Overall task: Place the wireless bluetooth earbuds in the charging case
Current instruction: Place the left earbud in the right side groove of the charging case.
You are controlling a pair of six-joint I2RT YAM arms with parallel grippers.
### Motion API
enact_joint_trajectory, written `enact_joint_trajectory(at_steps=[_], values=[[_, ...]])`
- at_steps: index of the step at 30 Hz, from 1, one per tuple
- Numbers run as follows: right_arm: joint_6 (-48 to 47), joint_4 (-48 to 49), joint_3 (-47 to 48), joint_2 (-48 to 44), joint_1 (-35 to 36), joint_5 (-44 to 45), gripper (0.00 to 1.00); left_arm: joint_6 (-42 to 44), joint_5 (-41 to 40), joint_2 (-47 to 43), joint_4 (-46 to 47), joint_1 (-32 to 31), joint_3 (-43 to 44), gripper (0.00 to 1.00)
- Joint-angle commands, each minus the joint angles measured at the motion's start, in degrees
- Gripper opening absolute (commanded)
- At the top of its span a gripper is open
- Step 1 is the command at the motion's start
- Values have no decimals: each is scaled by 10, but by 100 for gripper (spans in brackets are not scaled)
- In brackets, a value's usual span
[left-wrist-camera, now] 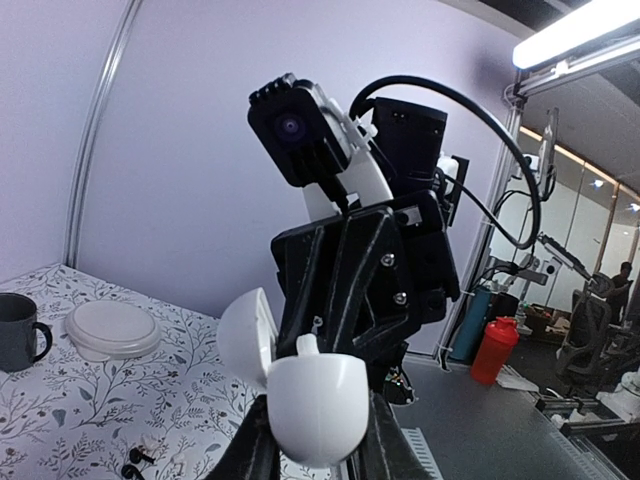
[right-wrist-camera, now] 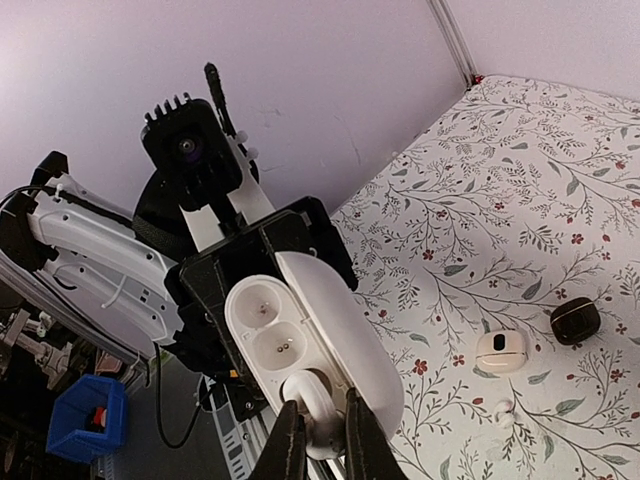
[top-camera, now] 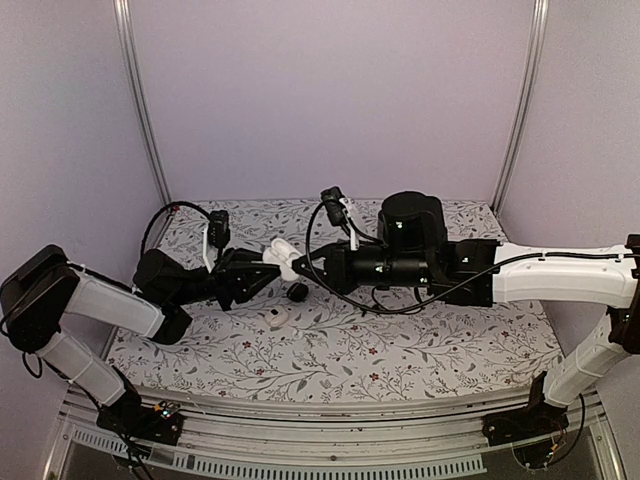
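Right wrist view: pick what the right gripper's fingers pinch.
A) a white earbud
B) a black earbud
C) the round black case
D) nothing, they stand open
A: the right gripper is shut on a white earbud, held right at the lower end of the open white charging case.

Lilac walls [top-camera: 330, 100], floral tabletop [top-camera: 400, 360], metal posts [top-camera: 142, 100], ceiling strip light [left-wrist-camera: 575, 35]
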Motion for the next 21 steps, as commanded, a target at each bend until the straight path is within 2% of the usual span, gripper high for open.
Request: enact_joint_trajectory(at_steps=[1, 9, 19, 21], values=[[-7, -6, 8, 7, 4, 3, 5, 2, -1, -19, 170, -10, 15, 0], [-33, -60, 65, 30, 5, -12, 14, 2, -19, -22, 170, -20, 17, 0], [-32, -145, 138, 61, 5, -1, 18, 6, -51, -32, 170, -20, 15, 0], [-32, -159, 151, 66, 5, 3, 22, 7, -58, -35, 170, -20, 15, 0]])
